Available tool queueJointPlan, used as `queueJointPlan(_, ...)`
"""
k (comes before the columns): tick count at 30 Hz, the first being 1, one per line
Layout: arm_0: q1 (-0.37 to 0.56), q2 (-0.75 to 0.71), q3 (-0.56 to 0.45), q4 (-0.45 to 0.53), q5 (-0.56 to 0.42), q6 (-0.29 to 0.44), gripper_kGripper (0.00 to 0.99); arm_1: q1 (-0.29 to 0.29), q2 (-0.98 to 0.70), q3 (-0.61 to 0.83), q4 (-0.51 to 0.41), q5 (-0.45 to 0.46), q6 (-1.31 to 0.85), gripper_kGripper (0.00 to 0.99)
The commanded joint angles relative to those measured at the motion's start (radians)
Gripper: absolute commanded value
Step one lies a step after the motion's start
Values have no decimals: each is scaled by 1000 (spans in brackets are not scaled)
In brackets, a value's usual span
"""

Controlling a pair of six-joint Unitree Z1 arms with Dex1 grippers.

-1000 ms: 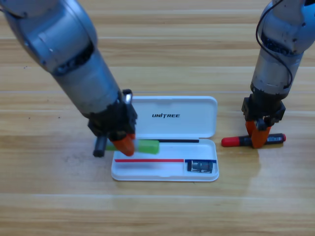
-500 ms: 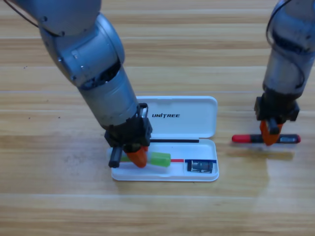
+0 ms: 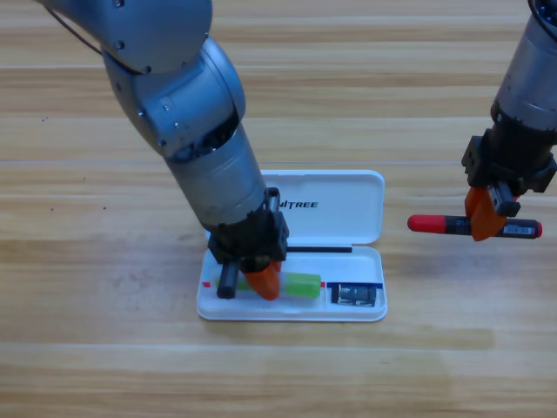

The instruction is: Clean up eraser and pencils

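The eraser (image 3: 353, 294) lies in the right end of the white case's (image 3: 374, 312) lower tray. The case is open on the wooden surface (image 3: 104, 348), its lid folded back above the tray. The green pencil (image 3: 300, 285) lies lengthwise inside the same tray, just left of the eraser, clamped by the left pincer (image 3: 264, 280), which reaches down into the tray's left half. The red-and-black pencil (image 3: 435, 225) is outside the case, well to its right, level and crosswise, gripped near its middle by the right pincer (image 3: 486, 218)
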Motion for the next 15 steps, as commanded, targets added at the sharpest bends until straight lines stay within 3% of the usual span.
queueJointPlan(1, -19, 55, -18, -8, -23, -21, 0, 60, 39, -9, 20, 20, 17, 0)
queueJointPlan(15, -11, 60, -23, 12, -15, -51, 0, 106, 107, -72, 21, 20, 47, 0)
